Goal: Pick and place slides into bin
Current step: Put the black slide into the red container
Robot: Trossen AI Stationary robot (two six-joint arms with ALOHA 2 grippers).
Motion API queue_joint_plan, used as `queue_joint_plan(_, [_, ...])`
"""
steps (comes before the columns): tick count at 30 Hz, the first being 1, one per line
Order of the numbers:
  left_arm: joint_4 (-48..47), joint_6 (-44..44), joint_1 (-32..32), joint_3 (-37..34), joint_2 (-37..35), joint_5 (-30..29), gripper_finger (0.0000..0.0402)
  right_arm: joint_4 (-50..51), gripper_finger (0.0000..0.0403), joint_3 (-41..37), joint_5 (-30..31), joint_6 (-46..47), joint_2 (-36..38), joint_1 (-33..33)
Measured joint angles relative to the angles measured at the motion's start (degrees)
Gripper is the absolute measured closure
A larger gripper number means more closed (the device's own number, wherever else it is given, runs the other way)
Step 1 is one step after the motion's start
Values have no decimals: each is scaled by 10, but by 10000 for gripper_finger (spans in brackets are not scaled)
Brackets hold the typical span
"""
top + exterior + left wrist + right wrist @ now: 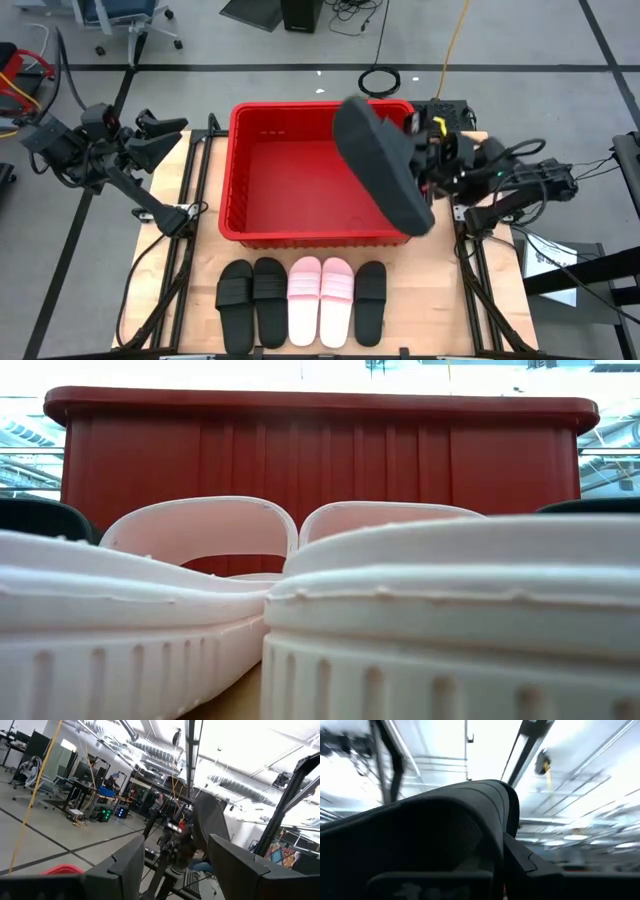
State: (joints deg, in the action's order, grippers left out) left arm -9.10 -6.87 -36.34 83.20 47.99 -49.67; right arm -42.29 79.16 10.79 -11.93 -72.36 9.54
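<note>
The red bin (pixel 300 180) stands in the middle of the table and shows as a red wall in the low view (pixel 320 460). My right gripper (pixel 428 150) is shut on a black slide (pixel 385 165), held high over the bin's right part. The slide fills the right wrist view (pixel 440 835) and shows far off in the left wrist view (pixel 207 820). Five slides lie side by side on their soles near the table's front edge: two black (pixel 252 300), two pink (pixel 320 300) (pixel 200 540), and one black (pixel 370 300). My left gripper (pixel 165 135) (pixel 175 850) is open and empty at the far left. My right gripper holds the black slide on its right-hand side (pixel 412 150), coming from the table's right and pointing steeply upward. The sole hides the place of contact, so which part it has cannot be told. One finger (pixel 520 860) lies against the slide. The slide is lifted clear, tilted on edge, its sole toward the left.
The arms' black rails (pixel 190 250) (pixel 480 270) run along both sides of the table. A white paper (pixel 545 255) lies off the right edge. Bare wood shows to the left and right of the slide row.
</note>
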Motion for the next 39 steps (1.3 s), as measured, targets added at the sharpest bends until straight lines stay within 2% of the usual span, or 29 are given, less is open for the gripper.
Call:
queue_joint_plan(4, [0, 29, 0, 0, -1, 0, 188, 133, 399, 83, 64, -54, 0, -21])
queue_joint_plan(14, [-2, 102, 0, 0, -7, 1, 188, 464, 399, 307, 299, -159, -33, -45])
queue_joint_plan(18, [-6, 81, 0, 0, -24, 1, 188, 556, 399, 367, 368, -162, -60, -54])
queue_joint_plan(22, [-6, 78, 0, 0, -45, -1, 188, 630, 399, 412, 402, -149, -87, -63])
queue_joint_plan(28, [-6, 73, 0, 0, -76, -65, 188, 727, 399, 449, 411, -77, -110, -105])
queue_joint_plan(34, [27, 111, 0, 4, -83, -122, 188, 860, 399, 456, 309, -2, -111, -185])
queue_joint_plan(39, [36, 154, 0, 44, -75, -131, 188, 991, 399, 455, 217, 44, -119, -251])
